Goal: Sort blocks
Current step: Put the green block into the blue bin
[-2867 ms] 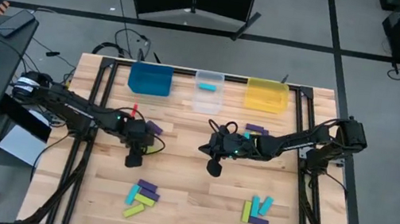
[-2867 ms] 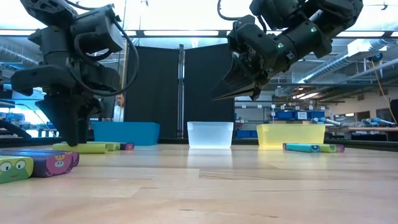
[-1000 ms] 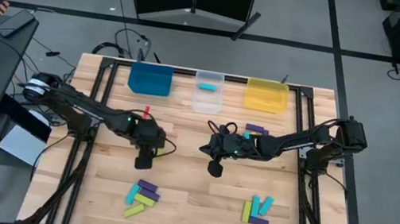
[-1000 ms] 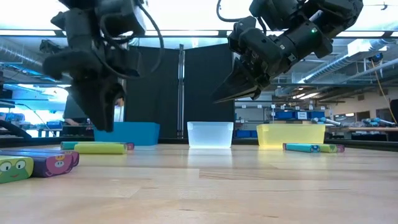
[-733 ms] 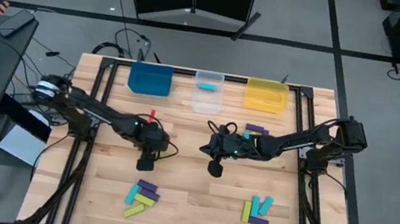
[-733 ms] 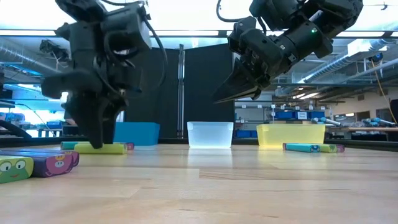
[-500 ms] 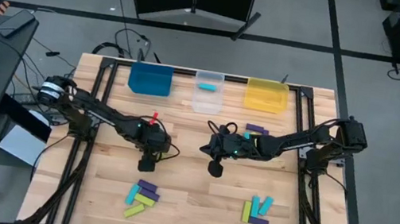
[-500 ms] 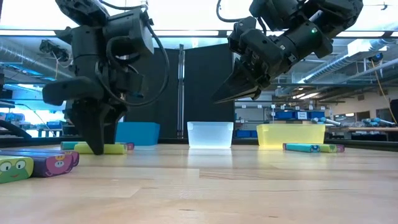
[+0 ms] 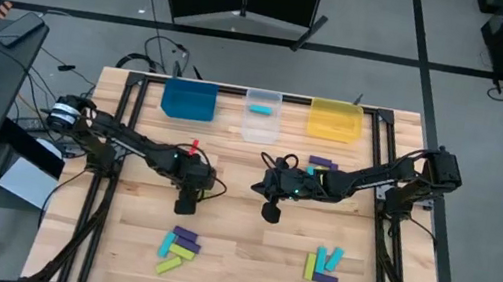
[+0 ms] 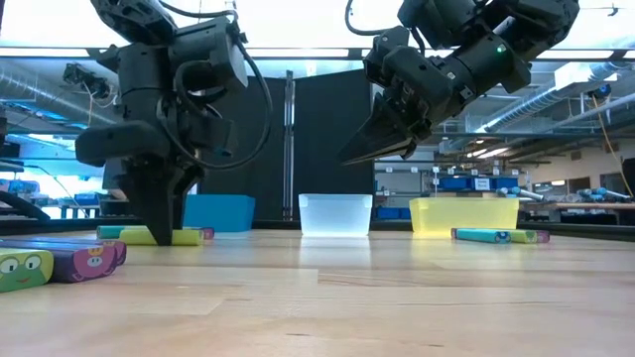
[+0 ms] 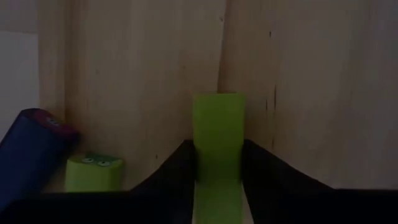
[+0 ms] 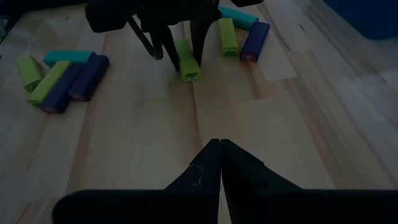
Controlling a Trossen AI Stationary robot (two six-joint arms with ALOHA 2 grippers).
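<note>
My left gripper (image 9: 185, 196) stands left of the table's middle, pointing down, shut on a lime green block (image 11: 217, 118) that lies flat on the wood. The right wrist view shows the same block (image 12: 188, 67) between my left gripper's fingers. My right gripper (image 9: 268, 209) hangs shut above the table's middle, holding nothing. More blocks lie in a cluster near the front left (image 9: 178, 249), another near the front right (image 9: 323, 266), and a few at the far right (image 9: 322, 162). A cyan block (image 9: 260, 109) lies in the clear bin. My left gripper pinches the lime green block by its two long sides (image 11: 202, 168) between its two fingers. The fingers (image 10: 159, 223) come from above, pointing down, one on each side of the block. The block lies flat with its underside on the table.
A blue bin (image 9: 188, 101), a clear bin (image 9: 260, 122) and a yellow bin (image 9: 334, 121) stand in a row at the far edge. Green, cyan and purple blocks (image 12: 239, 31) lie just beyond the left gripper. Bare wood lies between the two front clusters.
My left gripper has come down to the table over the lime green block. Its fingers first spread wide, then closed in on the block's sides. The block has shifted a little to the right.
</note>
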